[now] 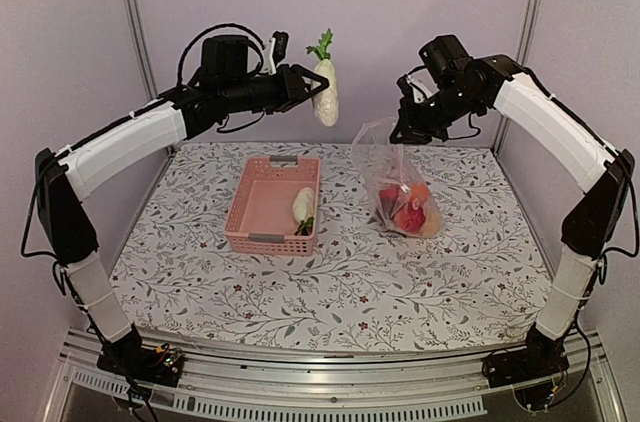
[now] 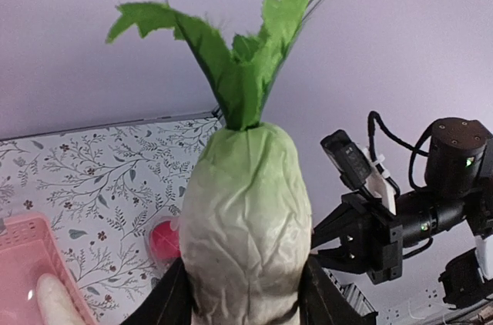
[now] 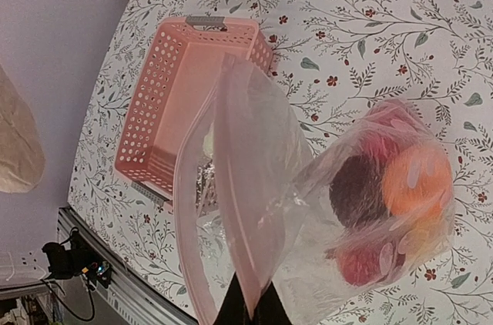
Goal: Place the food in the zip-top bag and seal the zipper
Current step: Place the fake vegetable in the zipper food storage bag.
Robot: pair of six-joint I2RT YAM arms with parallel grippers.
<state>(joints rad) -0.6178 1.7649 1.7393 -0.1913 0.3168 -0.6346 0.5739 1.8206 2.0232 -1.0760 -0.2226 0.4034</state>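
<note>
My left gripper (image 1: pixel 312 85) is shut on a white radish with green leaves (image 1: pixel 326 92), held high above the table's back between the basket and the bag. In the left wrist view the radish (image 2: pixel 246 217) fills the space between the dark fingers (image 2: pixel 166 302). My right gripper (image 3: pixel 253 311) is shut on the mouth edge of the clear zip-top bag (image 3: pixel 262 186) and lifts it, so the mouth gapes. The zipper strip (image 3: pixel 182 217) curves along that edge. Inside the bag lie dark purple (image 3: pixel 358 190), orange (image 3: pixel 416 179) and red (image 3: pixel 362 259) food pieces.
A pink slotted basket (image 1: pixel 262 232) stands left of the bag and holds another white radish (image 1: pixel 303 204). The bag's bottom with the food (image 1: pixel 410 210) rests on the flowered tablecloth. Metal posts rise at both back corners.
</note>
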